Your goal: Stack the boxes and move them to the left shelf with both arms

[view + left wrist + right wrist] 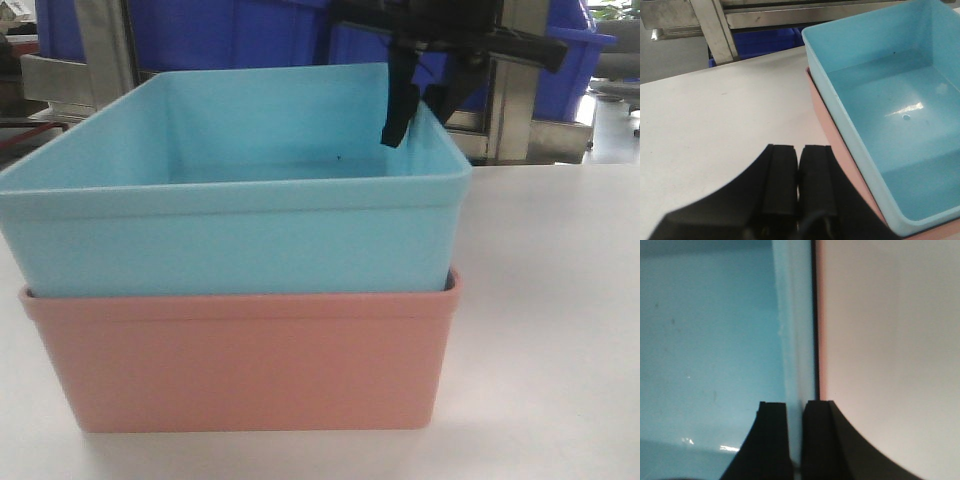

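Observation:
The light blue box sits nested inside the salmon pink box on the white table, and its top half stands above the pink rim. My right gripper comes down at the far right corner. In the right wrist view it is shut on the light blue box's right wall, one finger inside and one outside over the pink rim. My left gripper is shut and empty over the table, left of the light blue box and the pink box.
Steel rack posts and bars stand behind the table; no rollers show. Dark blue bins sit behind them. The white table stretches to the right of the boxes.

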Tool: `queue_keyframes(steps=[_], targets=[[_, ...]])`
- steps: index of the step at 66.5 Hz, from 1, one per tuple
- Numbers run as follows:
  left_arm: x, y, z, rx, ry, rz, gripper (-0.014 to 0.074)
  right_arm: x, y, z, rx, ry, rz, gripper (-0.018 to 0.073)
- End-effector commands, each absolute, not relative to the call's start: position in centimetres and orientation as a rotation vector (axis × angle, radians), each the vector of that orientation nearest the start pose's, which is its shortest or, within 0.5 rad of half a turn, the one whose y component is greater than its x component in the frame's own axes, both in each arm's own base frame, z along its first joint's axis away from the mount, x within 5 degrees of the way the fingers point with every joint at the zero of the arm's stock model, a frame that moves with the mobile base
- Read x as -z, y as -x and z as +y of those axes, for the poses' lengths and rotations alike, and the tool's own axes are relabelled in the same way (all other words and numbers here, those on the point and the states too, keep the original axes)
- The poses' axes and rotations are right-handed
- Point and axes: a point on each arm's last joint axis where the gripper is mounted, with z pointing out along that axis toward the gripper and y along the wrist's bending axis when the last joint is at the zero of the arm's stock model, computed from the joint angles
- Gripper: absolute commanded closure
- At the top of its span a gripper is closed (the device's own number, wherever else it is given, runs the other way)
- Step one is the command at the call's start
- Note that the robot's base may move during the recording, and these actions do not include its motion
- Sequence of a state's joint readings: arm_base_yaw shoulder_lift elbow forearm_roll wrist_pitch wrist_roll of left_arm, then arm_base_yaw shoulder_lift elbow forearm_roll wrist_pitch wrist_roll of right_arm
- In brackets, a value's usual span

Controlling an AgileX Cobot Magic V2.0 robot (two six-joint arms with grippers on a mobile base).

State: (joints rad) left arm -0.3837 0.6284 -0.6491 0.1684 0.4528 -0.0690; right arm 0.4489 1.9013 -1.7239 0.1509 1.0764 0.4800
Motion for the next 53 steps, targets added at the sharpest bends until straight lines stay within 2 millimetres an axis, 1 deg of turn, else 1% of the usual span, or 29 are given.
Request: queue_keyframes(steps=[1,9,12,22,25,28,31,40,45,46,53], targets=[[-35.5,-12.2,-4.4,0.161,-0.385,1.763,0.0606,-32.0,-37.1,19.4,-0.532,-0.113,2.686,0.0506],[-35.5,-12.2,-4.4,0.161,-0.385,1.763,0.0606,-30.4,-37.9,19.4,-0.455,-0.097,2.712,0.0502],[-35.5,-12.2,-4.4,0.161,-0.385,1.763,0.0606,-30.2,-38.0,19.2,-0.420,-0.086,2.711,0.0502],[-35.5,-12.2,-4.4,0.161,-0.385,1.763,0.0606,-30.2,-38.2,18.7,-0.330,-0.053,2.690,0.0499],[-35.5,-12.2,-4.4,0.161,-0.385,1.763,0.0606,-30.3,-38.2,18.5,-0.303,-0.045,2.688,0.0477],[-35.5,-12.3,-4.4,0.161,-0.386,1.764,0.0606,-30.3,-38.2,18.4,-0.292,-0.035,2.689,0.0431],[-35.5,-12.3,-4.4,0.161,-0.386,1.764,0.0606,-30.3,-38.2,18.4,-0.284,-0.017,2.694,0.0367],[-35.4,-12.2,-4.4,0.160,-0.386,1.768,0.0598,-30.3,-38.0,18.3,-0.270,-0.005,2.715,0.0064],[-35.3,-12.3,-4.4,0.160,-0.385,1.776,0.0569,-30.3,-37.9,18.3,-0.261,0.015,2.723,-0.0062],[-35.3,-12.3,-4.4,0.159,-0.386,1.778,0.0560,-30.4,-37.8,18.3,-0.260,0.021,2.722,-0.0078],[-35.3,-12.2,-4.4,0.171,-0.378,1.789,0.0458,-31.1,-37.6,18.1,-0.261,0.059,2.698,-0.0062]])
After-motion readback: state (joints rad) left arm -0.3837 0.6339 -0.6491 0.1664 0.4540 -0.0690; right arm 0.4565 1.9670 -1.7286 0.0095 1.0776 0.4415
